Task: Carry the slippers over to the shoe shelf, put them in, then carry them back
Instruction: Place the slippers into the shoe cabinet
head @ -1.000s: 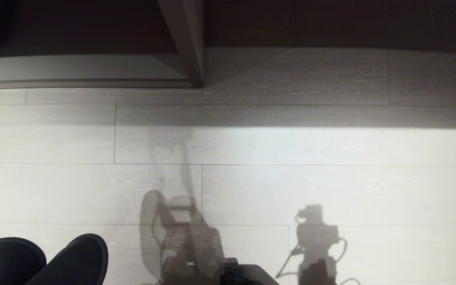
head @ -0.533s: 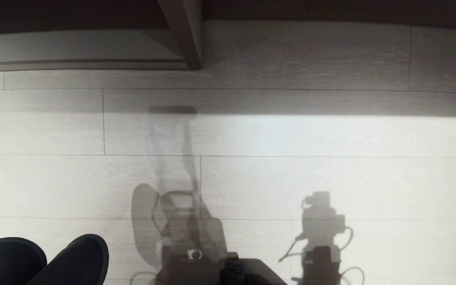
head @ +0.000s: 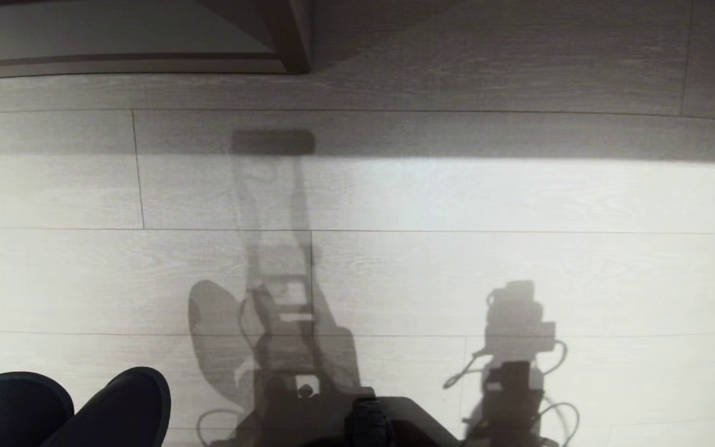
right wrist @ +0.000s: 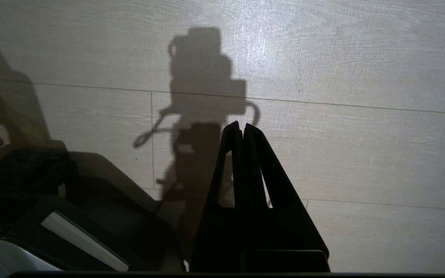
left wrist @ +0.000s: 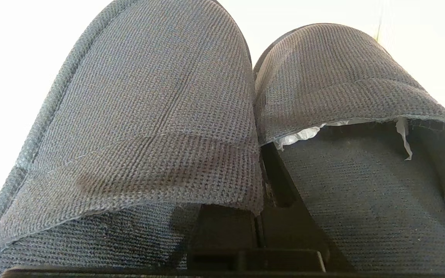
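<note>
Slippers (head: 66,410) cut off below

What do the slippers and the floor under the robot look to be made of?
The slippers: dark charcoal woven fabric, matte, its waffle-like weave and stitched edge binding visible; a pale liner shows inside one. The floor: pale wood-grain planks with thin seams, likely laminate or vinyl, slight sheen.

A home-like room: pale wood-plank floor (head: 519,198), low shoe shelf (head: 115,62).
</note>
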Available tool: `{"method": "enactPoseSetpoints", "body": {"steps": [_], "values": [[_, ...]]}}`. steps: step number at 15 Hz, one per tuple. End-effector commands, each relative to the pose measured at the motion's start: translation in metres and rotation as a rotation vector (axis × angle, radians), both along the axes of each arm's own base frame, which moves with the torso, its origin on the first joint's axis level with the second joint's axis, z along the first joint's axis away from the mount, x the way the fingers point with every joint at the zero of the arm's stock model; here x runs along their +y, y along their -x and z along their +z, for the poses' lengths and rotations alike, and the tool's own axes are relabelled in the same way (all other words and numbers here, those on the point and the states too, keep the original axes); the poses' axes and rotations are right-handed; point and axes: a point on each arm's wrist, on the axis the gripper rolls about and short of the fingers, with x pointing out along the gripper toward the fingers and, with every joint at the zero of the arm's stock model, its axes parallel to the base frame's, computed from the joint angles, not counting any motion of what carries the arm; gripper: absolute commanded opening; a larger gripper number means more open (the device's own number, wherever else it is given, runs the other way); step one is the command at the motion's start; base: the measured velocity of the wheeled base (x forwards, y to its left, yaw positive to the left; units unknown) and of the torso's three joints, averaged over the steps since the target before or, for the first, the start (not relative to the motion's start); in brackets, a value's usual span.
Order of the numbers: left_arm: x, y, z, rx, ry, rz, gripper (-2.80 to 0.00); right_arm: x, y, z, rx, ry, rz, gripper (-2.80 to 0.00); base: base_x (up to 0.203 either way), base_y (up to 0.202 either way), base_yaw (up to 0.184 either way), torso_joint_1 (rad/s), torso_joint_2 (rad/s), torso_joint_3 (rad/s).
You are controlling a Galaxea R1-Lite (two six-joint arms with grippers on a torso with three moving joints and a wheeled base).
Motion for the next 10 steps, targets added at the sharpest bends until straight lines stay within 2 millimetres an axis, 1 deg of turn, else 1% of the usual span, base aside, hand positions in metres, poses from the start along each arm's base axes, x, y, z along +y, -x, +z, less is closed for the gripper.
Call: {"method": "enactPoseSetpoints", "body": {"steps": [1, 10], "values": [[0.0000, 0.0000, -0.0002, 0.000, 0.003, -0.001, -2.80, 0.0000, 0.0000, -0.0001, 0.000, 0.000, 0.001, -2.80, 0.000, 0.000, 0.000, 0.000, 0.01, -0.041], [0.0000, 0.0003, 0.0008, -0.003, -0.006, 0.001, -2.80, 0.0000, -0.0001, -0.0001, 0.001, 0.000, 0.000, -2.80, 0.000, 0.000, 0.000, 0.000, 0.00, -0.004]]}}
